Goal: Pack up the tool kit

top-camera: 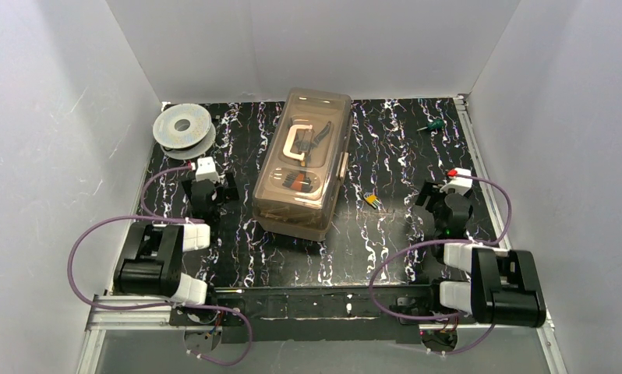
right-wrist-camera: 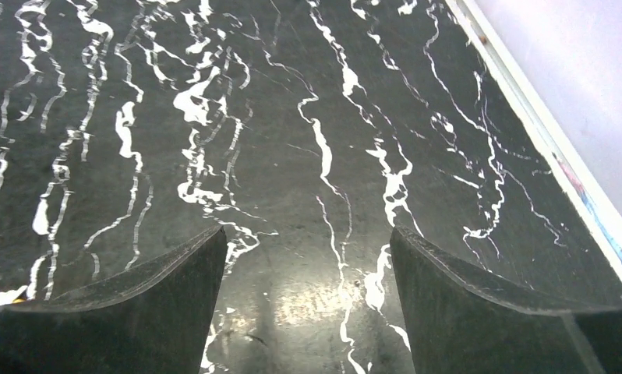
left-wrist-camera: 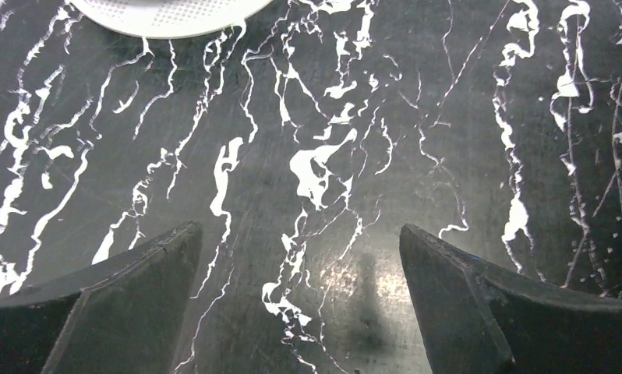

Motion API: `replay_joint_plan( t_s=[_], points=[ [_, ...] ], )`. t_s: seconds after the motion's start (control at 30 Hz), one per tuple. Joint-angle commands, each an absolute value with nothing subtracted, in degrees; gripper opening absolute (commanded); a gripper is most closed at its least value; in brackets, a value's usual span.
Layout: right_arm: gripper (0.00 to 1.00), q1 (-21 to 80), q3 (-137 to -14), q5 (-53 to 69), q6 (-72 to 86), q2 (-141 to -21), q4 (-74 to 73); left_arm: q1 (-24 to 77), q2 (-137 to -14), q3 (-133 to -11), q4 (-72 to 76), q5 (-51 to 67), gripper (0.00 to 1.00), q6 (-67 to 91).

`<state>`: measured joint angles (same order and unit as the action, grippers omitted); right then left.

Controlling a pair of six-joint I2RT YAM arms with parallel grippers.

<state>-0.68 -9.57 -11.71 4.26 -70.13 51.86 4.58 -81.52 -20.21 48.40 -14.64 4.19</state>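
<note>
Grey wire spool [top-camera: 183, 127], back-left corner

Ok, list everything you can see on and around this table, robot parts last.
toolbox: 1, tan with smoky see-through lid and cream handle, centre of the table, lid shut, items visible inside
wire spool: 1, grey, far left corner
small yellow item: 1, yellow-orange, on the table right of the toolbox, too small to identify
small green item: 1, green, near the far right corner, too small to identify
table: 1, black with white veins
walls: white, on three sides
left gripper: 1, black, open and empty, over bare table near the spool
right gripper: 1, black, open and empty, over bare table near the right edge
</note>
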Motion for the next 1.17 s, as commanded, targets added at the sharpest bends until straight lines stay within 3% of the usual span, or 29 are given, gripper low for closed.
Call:
replay_joint_plan(
  t_s=[0.0, 0.13, 0.23, 1.13],
  points=[
    [0.84, -3.31, -12.80, -6.60, 5.78, -76.34, 61.44, 2.17, -84.27, -16.18, 57.99, -8.74, 0.98, 2.32],
    [0.80, -2.89, -13.53, -5.45, 4.89, -76.03, 59.27, 2.13, -84.63, -17.02, 56.83, -5.53, 0.97, 1.08],
    [0.88, -2.71, -14.15, -6.14, 4.94, -76.19, 58.10, 2.25, -84.66, -16.51, 57.95, -4.97, 0.98, 0.38],
    [0.92, -2.60, -14.93, -5.87, 4.75, -75.92, 55.98, 2.13, -84.97, -17.33, 56.94, -6.90, 0.98, 1.77]
  ],
)
